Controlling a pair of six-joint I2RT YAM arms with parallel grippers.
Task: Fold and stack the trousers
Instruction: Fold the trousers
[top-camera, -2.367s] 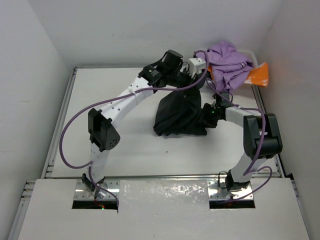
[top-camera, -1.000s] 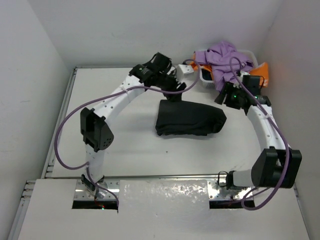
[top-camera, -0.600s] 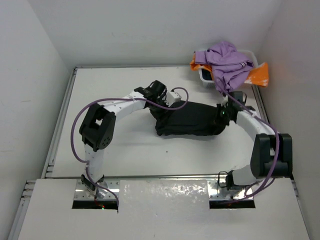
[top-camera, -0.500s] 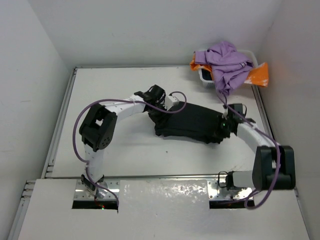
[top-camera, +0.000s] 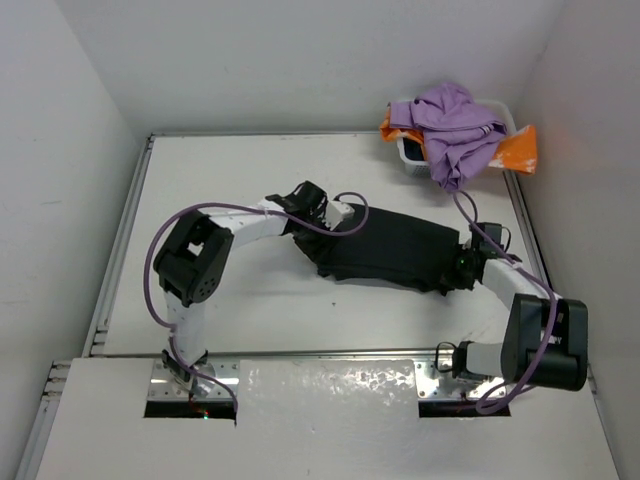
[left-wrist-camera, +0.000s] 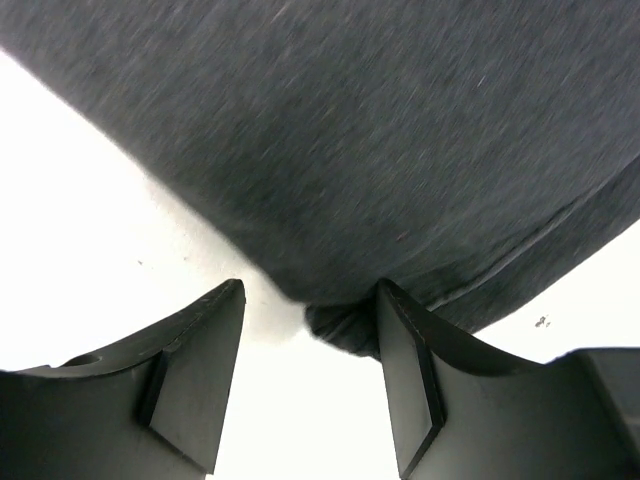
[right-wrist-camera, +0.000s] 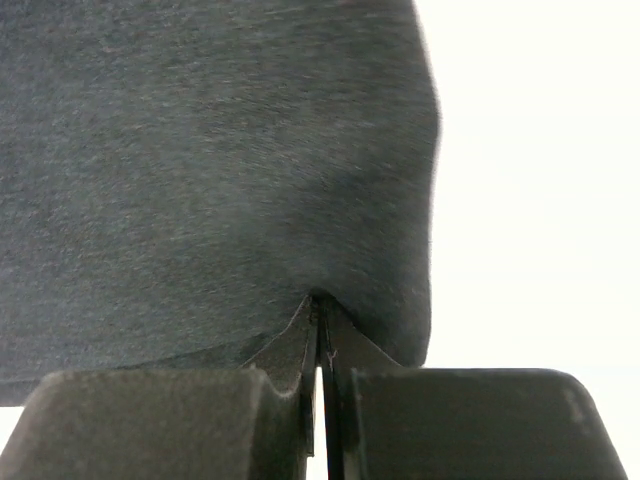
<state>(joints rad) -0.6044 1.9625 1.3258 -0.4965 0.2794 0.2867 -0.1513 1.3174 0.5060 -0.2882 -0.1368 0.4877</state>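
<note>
1. Trousers (top-camera: 390, 248): black, folded into one long bundle, lying flat on the worktop (top-camera: 220, 170), centre-right. The long axis runs left to right, with the right end slanted a bit toward the arm bases.
2. Left hand (left-wrist-camera: 310, 292): low over the worktop at the left end of the trousers. Its fingers (left-wrist-camera: 405, 385) stand apart and are not clamped. In the left wrist view a small lump of folded edge sits between them, against the right-side finger. Bare worktop shows next to the other finger.
3. In the same view a seam (left-wrist-camera: 540, 250) runs along the trouser edge and the fabric fills the upper part of the view.
4. Right hand (right-wrist-camera: 320, 300): at the right end of the trousers, fingers pressed together and pinched on the fabric. The cloth puckers right at the tips and spreads out above them. White worktop shows to the right of the cloth edge.
5. Both arms reach in from the near edge, one at each end of the bundle, with purple cables (top-camera: 150, 270) looped along them.
6. Purple garment (top-camera: 452, 125): heaped over a white bin (top-camera: 410, 152) at the far right corner, one part hanging down toward the worktop. It does not touch the trousers.
7. Orange cloth (top-camera: 518, 150): sticks out from under the purple garment on the right. A bit of orange also shows on the left side of the heap.
</note>
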